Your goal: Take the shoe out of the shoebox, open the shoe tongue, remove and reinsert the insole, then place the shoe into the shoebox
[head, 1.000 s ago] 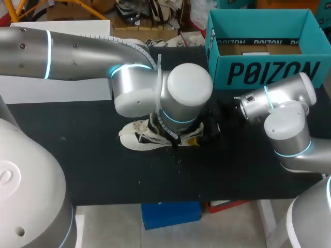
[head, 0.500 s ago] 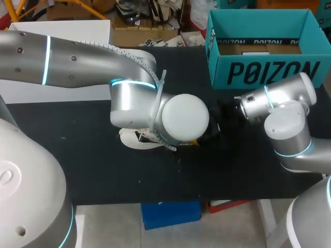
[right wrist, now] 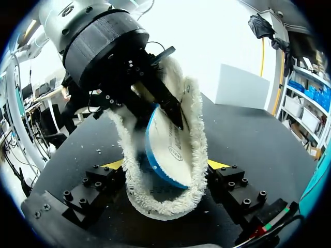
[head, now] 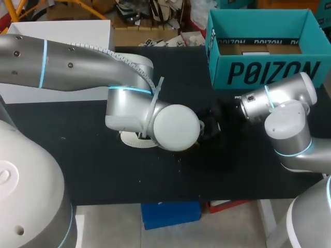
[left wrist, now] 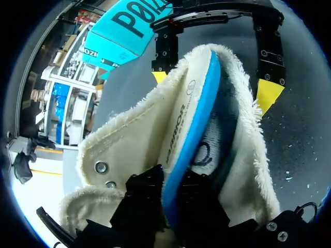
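Note:
A cream fleece-lined shoe (right wrist: 155, 201) stands on the black table, with only its toe (head: 129, 139) peeking out under my left arm in the head view. My right gripper (right wrist: 164, 166) holds the shoe's heel, its yellow fingertips (left wrist: 269, 95) pressed against both sides. A white insole with a blue edge (left wrist: 194, 129) sticks out of the shoe's mouth. My left gripper (left wrist: 173, 199) is shut on that insole from above, with its black fingers (right wrist: 168, 108) on either face. The teal shoebox (head: 264, 72) sits open at the back right.
A white board (head: 62, 31) lies at the table's back left. The table's front edge (head: 155, 199) runs well below the shoe. My right arm's elbow (head: 287, 126) sits in front of the shoebox.
My left wrist has swung down and toward the front, now covering most of the shoe in the head view. Its fingers have narrowed onto the insole. The right arm has stayed still.

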Robot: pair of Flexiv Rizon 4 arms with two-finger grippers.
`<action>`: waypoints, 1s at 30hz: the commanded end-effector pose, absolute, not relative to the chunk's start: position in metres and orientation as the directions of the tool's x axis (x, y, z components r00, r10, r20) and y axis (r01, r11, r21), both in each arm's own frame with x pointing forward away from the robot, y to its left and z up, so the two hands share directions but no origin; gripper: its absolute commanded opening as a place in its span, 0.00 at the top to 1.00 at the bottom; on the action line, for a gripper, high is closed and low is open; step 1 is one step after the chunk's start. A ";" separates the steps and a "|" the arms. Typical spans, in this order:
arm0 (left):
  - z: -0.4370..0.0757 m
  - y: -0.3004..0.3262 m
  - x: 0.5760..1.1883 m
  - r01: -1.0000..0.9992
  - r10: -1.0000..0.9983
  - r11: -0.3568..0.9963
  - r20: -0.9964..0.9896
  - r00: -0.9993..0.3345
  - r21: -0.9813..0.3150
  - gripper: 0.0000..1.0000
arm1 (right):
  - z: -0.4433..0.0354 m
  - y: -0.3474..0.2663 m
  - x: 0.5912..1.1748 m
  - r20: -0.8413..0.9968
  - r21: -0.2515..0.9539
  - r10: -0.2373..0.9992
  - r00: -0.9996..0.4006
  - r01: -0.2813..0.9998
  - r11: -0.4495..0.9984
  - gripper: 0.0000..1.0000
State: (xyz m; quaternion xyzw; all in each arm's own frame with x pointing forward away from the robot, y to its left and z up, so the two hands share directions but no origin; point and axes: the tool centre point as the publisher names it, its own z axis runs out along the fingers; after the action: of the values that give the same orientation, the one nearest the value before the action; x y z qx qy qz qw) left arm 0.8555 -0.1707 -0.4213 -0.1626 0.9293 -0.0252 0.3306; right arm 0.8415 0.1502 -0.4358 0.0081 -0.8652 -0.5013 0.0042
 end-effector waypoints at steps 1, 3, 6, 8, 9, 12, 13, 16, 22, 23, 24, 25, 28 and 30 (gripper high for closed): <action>-0.426 -0.167 0.854 -0.275 -0.312 0.949 -0.580 -0.753 -0.154 1.00 | -0.442 0.150 0.841 0.000 0.867 -0.019 -1.000 -0.009 0.498 1.00; -0.425 -0.166 0.852 -0.273 -0.310 0.950 -0.565 -0.765 -0.152 1.00 | -0.442 0.150 0.841 0.000 0.867 -0.019 -1.000 -0.009 0.498 1.00; -0.424 -0.166 0.848 -0.267 -0.303 0.953 -0.536 -0.788 -0.146 1.00 | -0.442 0.150 0.841 0.000 0.867 -0.019 -1.000 -0.009 0.498 1.00; -0.424 -0.166 0.845 -0.256 -0.292 0.956 -0.511 -0.809 -0.143 1.00 | -0.442 0.150 0.841 0.000 0.867 -0.019 -1.000 -0.009 0.498 1.00; -0.423 -0.167 0.844 -0.254 -0.290 0.957 -0.511 -0.809 -0.140 1.00 | -0.442 0.150 0.841 0.000 0.867 -0.019 -1.000 -0.009 0.498 1.00; -0.420 -0.169 0.840 -0.235 -0.271 0.963 -0.452 -0.850 -0.134 1.00 | -0.442 0.150 0.841 0.000 0.867 -0.019 -1.000 -0.009 0.498 1.00; -0.419 -0.169 0.838 -0.228 -0.263 0.965 -0.436 -0.861 -0.132 1.00 | -0.442 0.150 0.841 0.000 0.867 -0.019 -1.000 -0.009 0.498 1.00; -0.413 -0.171 0.834 -0.204 -0.239 0.970 -0.379 -0.894 -0.132 1.00 | -0.442 0.150 0.841 0.000 0.867 -0.019 -1.000 -0.009 0.498 1.00; -0.401 -0.170 0.830 -0.177 -0.210 0.975 -0.301 -0.930 -0.135 1.00 | -0.442 0.150 0.841 0.000 0.867 -0.019 -1.000 -0.009 0.498 1.00; -0.399 -0.170 0.829 -0.174 -0.208 0.975 -0.296 -0.932 -0.135 1.00 | -0.442 0.150 0.841 0.000 0.867 -0.019 -1.000 -0.009 0.498 1.00; -0.397 -0.169 0.828 -0.168 -0.201 0.976 -0.284 -0.937 -0.135 1.00 | -0.442 0.150 0.841 0.000 0.867 -0.019 -1.000 -0.009 0.498 1.00; -0.395 -0.169 0.828 -0.168 -0.200 0.976 -0.271 -0.942 -0.137 1.00 | -0.442 0.150 0.841 0.000 0.867 -0.019 -1.000 -0.009 0.498 1.00; -0.389 -0.168 0.827 -0.158 -0.188 0.977 -0.233 -0.954 -0.143 1.00 | -0.442 0.150 0.841 0.000 0.867 -0.019 -1.000 -0.009 0.498 1.00; -0.386 -0.168 0.827 -0.153 -0.180 0.977 -0.192 -0.965 -0.151 1.00 | -0.442 0.150 0.841 0.000 0.867 -0.019 -1.000 -0.009 0.498 1.00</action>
State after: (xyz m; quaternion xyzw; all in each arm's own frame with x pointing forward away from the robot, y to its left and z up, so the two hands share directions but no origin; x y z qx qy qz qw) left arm 0.8252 -0.1758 -0.3943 -0.0894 0.9850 -0.0589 0.1354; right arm 0.8408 0.1501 -0.4357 0.0089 -0.8652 -0.5013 0.0047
